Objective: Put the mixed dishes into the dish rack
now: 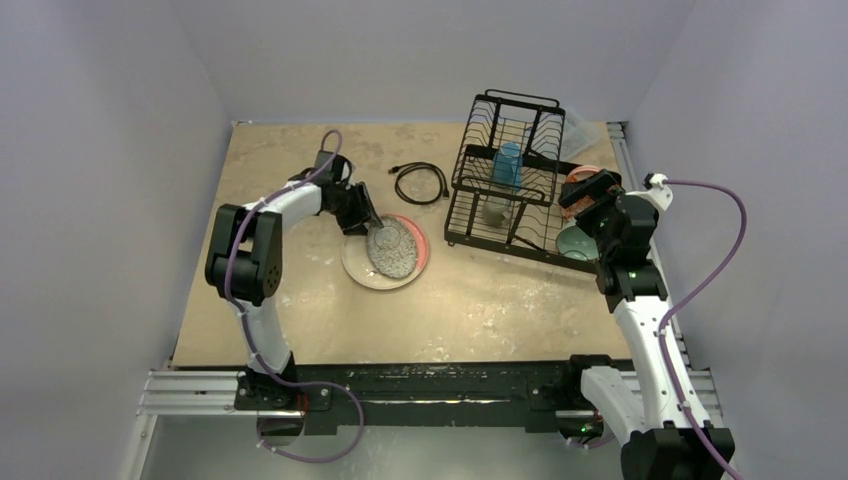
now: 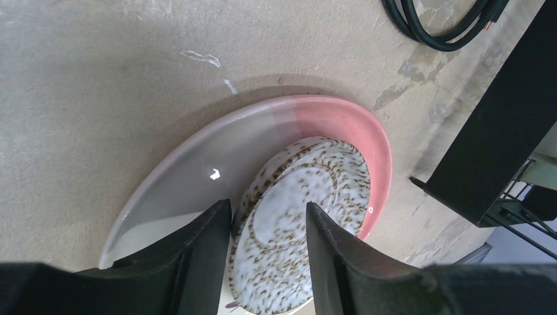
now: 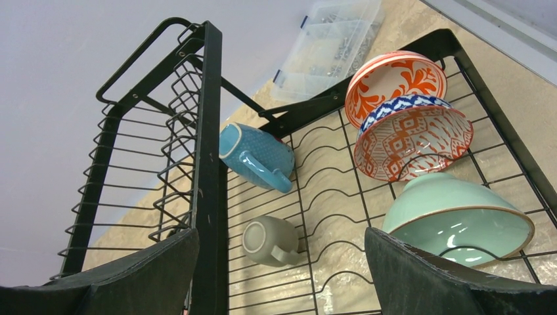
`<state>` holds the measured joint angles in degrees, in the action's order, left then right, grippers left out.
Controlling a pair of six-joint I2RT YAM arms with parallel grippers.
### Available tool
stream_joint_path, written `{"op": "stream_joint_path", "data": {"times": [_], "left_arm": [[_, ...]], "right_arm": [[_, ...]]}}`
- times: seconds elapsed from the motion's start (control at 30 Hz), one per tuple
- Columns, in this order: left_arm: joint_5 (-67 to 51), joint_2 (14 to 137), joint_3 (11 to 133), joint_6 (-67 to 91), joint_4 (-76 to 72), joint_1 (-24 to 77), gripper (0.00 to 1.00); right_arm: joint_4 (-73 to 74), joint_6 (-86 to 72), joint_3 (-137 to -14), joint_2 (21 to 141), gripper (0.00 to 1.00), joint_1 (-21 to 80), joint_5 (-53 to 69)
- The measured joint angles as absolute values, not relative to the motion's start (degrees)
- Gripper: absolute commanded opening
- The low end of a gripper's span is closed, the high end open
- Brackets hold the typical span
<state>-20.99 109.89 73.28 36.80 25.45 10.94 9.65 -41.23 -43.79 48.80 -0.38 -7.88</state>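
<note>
The grey speckled oval dish (image 1: 392,250) (image 2: 302,197) lies in the cream-and-pink plate (image 1: 355,266) (image 2: 217,151) on the table, left of centre. My left gripper (image 1: 372,228) (image 2: 266,220) is open, its jaws astride the dish's back-left rim. The black wire dish rack (image 1: 505,170) (image 3: 207,131) holds the blue cup (image 1: 508,165) (image 3: 256,156), the grey mug (image 1: 497,212) (image 3: 269,241), two red-orange patterned bowls (image 3: 414,141) and the teal bowl (image 1: 577,243) (image 3: 460,213). My right gripper (image 1: 590,195) (image 3: 282,239) is wide open and empty, above the rack's right end.
A black coiled cable (image 1: 420,183) (image 2: 446,26) lies between the plate and the rack. A clear plastic box (image 3: 328,46) sits behind the rack. Grey walls close in the table on three sides.
</note>
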Motion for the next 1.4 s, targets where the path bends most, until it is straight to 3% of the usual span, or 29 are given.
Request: {"op": "stream_joint_path", "data": {"times": [0.23,0.43,0.8,1.07,1.4], "left_arm": [[-20.82,111.79,74.28,36.12,26.13,11.94,0.23],[-20.75,112.51,75.55,34.70,27.97,11.94,0.00],[-13.67,108.84,77.06,31.83,32.93,12.01,0.00],[-10.41,94.80,76.97,29.80,33.98,11.79,0.00],[-6.92,73.21,71.77,26.44,30.61,11.03,0.00]], "right_arm": [[9.65,-40.84,-43.77,48.75,0.99,-0.38,-7.68],[9.67,-40.82,-43.77,48.69,0.99,-0.38,-7.70],[10.15,-39.90,-43.77,48.07,0.99,-0.38,-7.84],[11.60,-38.24,-44.47,47.18,0.99,-0.38,-7.35],[9.30,-36.42,-44.91,47.22,0.99,-0.38,1.58]]}}
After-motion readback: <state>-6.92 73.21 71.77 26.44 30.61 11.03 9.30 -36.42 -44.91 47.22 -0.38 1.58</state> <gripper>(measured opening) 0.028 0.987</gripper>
